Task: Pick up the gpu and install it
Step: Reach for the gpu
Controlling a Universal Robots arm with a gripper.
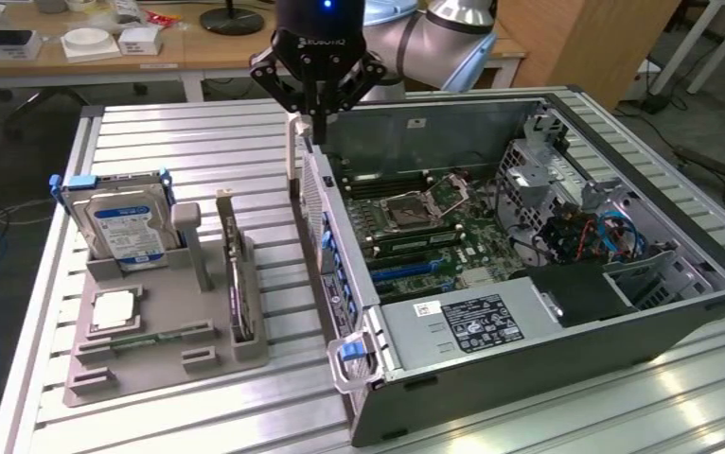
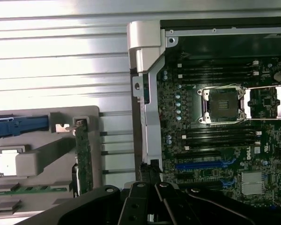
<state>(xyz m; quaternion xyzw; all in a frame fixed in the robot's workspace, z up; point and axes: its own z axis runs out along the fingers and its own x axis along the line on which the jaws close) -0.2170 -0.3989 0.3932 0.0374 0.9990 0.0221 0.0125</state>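
My jaws are pressed together on nothing, hovering over the open case's [image 1: 665, 326] wall. The gpu [image 1: 238, 284] stands on edge in the grey holder [image 1: 148, 371] on the desk [image 1: 185, 132], towards the exterior view's left of me and nearer that camera, long axis roughly parallel to that wall.

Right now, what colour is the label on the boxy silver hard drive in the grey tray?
Mostly blue; the label shows best in the exterior view.

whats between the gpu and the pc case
Just a bare strip of the slatted table, in the exterior view; the gpu stands in its grey holder, apart from the pc case.
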